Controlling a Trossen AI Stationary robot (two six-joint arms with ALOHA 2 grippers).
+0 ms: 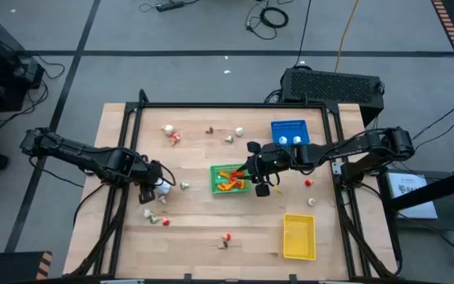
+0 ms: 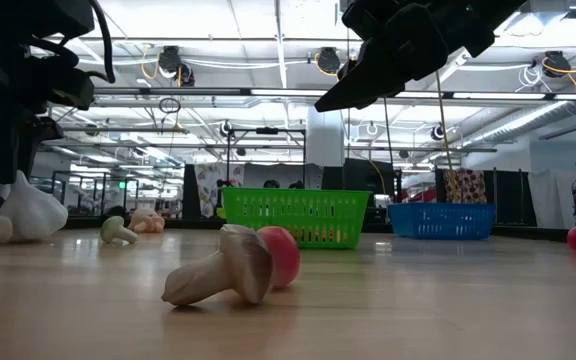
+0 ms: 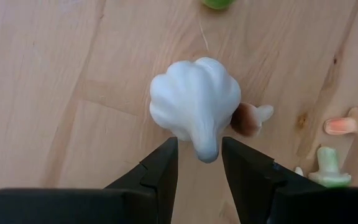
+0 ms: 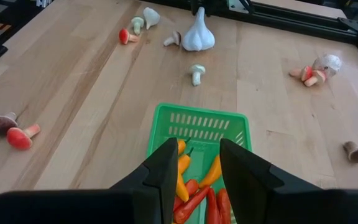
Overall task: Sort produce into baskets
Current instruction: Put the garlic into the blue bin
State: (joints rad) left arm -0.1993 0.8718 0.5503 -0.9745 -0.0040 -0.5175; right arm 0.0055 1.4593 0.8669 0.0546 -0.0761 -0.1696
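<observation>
The left gripper stands partly open, its fingers flanking the stem of a white garlic on the table's left (contact unclear). The right gripper hovers partly open and empty over the green basket, mid-table, holding orange and red peppers. No writing is legible.

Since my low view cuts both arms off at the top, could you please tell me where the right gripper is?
Observer: The right gripper hangs over the green basket, its fingers open and empty.
Operator: Thank you. And what is the left one doing by that white piece?
Observer: The left gripper is down at the white garlic, with its open fingers on either side of the stem end.
</observation>
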